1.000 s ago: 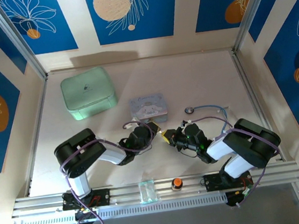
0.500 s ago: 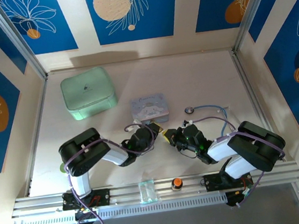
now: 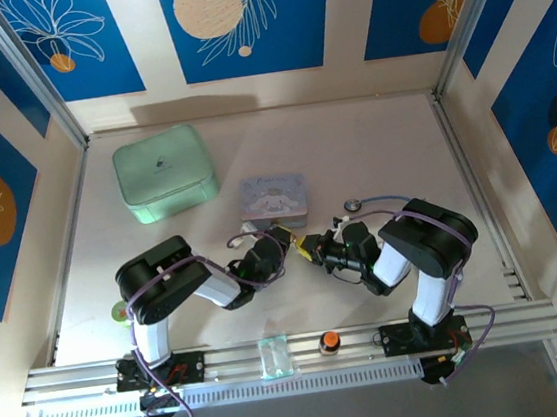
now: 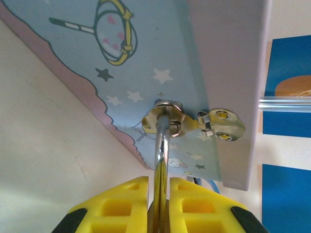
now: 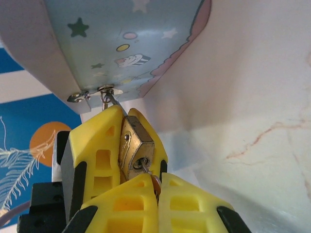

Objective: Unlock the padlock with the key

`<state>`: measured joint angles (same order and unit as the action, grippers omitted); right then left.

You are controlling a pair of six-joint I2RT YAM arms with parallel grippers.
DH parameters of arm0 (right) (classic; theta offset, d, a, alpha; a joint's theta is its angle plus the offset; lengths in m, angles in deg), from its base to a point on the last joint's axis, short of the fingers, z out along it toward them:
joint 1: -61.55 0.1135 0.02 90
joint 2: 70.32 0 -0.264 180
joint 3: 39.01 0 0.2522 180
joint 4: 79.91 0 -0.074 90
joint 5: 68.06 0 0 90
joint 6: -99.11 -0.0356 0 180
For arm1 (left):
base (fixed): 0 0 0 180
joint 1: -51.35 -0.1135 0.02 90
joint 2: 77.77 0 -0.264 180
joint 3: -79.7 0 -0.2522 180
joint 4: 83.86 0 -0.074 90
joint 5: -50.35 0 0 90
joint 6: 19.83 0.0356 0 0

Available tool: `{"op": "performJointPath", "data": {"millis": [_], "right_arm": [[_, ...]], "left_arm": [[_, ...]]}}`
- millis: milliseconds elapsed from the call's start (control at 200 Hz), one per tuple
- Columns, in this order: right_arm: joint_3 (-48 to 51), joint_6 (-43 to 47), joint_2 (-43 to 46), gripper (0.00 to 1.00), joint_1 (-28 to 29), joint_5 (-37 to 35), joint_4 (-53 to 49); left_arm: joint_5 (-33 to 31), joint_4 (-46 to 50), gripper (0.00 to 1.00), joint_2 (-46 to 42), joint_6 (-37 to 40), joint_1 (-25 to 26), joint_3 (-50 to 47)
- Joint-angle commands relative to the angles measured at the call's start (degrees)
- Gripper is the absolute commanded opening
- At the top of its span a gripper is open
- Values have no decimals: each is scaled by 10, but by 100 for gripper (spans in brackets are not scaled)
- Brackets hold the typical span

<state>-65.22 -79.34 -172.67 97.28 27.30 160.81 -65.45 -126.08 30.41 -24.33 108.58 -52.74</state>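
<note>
Reaches in with both arms to the middle of the counter (image 3: 351,140), just near of the box (image 3: 274,195), a pale blue tin with cartoon stars. Clamps the padlock (image 5: 134,145) in the left pincer (image 4: 159,181), with yellow fingers (image 4: 116,201) pressed flat on both sides of the brass body. Holds it close to the box's near wall, right by the hasp (image 4: 216,121). From the left wrist, shows little of the body: just the silver shackle (image 4: 160,145), standing up from between the fingers and ending at the loop of the hasp, apparently threaded through it.

Pinches the key (image 5: 145,166) in the right pincer (image 5: 156,180), jaws together on it, and points it at the padlock's end face. Has the tip at the keyhole; cannot tell how far in, with most of the key hidden between the fingers. Stands with the two pincers tip to tip, the left one on the near left of the lock and the right one on the near right.

Elsewhere on the counter: a green case (image 3: 164,173) at far left, well apart from the box; a thin blue cable (image 3: 390,199) with a round end, right of the box. On the near rail (image 3: 215,361): a clear packet (image 3: 273,356) and, just right of it, an orange-and-black knob (image 3: 328,342).
</note>
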Motion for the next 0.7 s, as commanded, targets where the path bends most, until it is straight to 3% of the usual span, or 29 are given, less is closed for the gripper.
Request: {"op": "performJointPath", "data": {"millis": [0,175,500,695], "right_arm": [[-23,46,5,3,8,64,22],[-16,62,27,7,8,62,-18],[9,60,28,6,9,54,-23],[34,51,47,4,17,4,-35]], "left_arm": [[88,-85,0,-16,-15,34,2],[80,-93,0,-18,-7,32,-8],[73,-84,0,-36,8,23,-24],[61,-90,0,-40,12,17,-39]]}}
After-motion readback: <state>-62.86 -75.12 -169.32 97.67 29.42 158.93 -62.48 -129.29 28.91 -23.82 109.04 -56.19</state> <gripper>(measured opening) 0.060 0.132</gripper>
